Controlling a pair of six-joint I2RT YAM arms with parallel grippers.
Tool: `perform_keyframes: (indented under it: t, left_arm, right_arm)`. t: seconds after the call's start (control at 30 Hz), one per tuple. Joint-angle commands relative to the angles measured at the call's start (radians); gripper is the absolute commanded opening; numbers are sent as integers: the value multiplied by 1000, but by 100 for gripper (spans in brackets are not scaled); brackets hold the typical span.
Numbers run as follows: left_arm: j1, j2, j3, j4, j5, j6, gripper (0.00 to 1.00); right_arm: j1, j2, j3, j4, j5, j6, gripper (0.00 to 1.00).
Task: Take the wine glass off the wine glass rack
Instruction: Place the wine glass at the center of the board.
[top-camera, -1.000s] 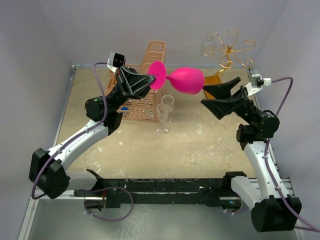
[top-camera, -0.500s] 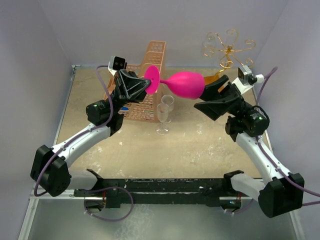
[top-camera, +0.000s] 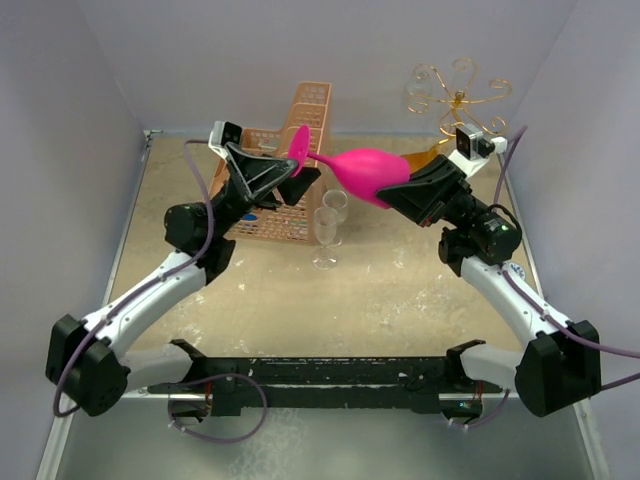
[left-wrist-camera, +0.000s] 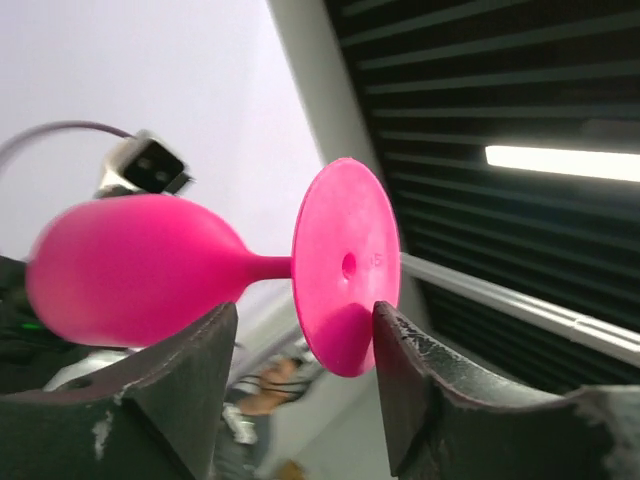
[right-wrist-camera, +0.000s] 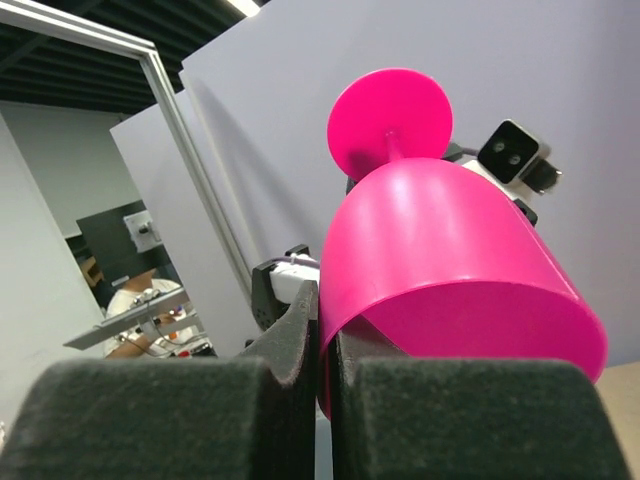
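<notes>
Plainly, the wine glass (top-camera: 365, 172) is opaque pink (tipped sideways).

- pale lavender walls (top-camera: 70, 120) stand on three sides.
- the tabletop (top-camera: 400, 290) is sandy beige, mottled with white scuffs.
- overhead, a dark slatted ceiling (left-wrist-camera: 520, 60) carries one lit strip light (left-wrist-camera: 560, 162).
- a silver frame rail (right-wrist-camera: 192, 160) edges a wall panel.
</notes>
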Motion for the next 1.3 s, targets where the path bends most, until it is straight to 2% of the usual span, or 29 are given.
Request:
perform_keyframes:
  t: [0.0, 0.1, 0.23, 0.33, 0.37, 0.4, 0.57, 0.63, 0.7, 0.77, 0.9, 1.03, 1.27]
  left_arm:
    - [7, -158, 19, -448, 24, 383, 56]
    - [13, -237, 45, -732, -27, 573, 59]
    - [25, -329, 46, -1009, -126, 720, 63]
    - [27, -415, 39, -1169, -229, 820, 86]
    - [27, -442, 44, -1228, -281, 857, 96]
    - [27, -473, 54, -1299, -339, 895, 100]
    - [27, -598, 148, -1592, -629, 1057, 99]
    - [27, -633, 189, -1691, -736, 1100, 99]
    - [27, -658, 231, -1758, -832, 1146, 99]
    - [27, -671, 276, -1810, -935, 1181, 99]
    - [27, -655, 383, -1883, -1053, 1269, 99]
    - [27, -626, 469, -1924, -1110, 1341, 99]
    - [26, -631, 491, -1914, -1126, 1369, 99]
  right_arm:
    - [-2, -15, 17, 315, 70, -8, 0]
    - [-2, -22, 11, 276, 66, -38, 0]
    - [-2, -29, 10, 197, 64, -84, 0]
    - [-2, -21, 35, 101, 70, -139, 0]
    - [-2, -18, 37, 37, 74, -165, 0]
    - [-2, -16, 78, -35, 68, -201, 0]
    - [8, -12, 201, -421, 58, -433, 0]
    - [39, 7, 294, -634, 65, -576, 0]
    - [84, 35, 388, -835, 111, -732, 0]
    - [130, 81, 482, -1034, 155, -833, 0]
    - [239, 182, 630, -1330, 232, -997, 0]
    - [408, 287, 760, -1574, 380, -1131, 0]
    - [610, 496, 965, -1952, 621, -1225, 0]
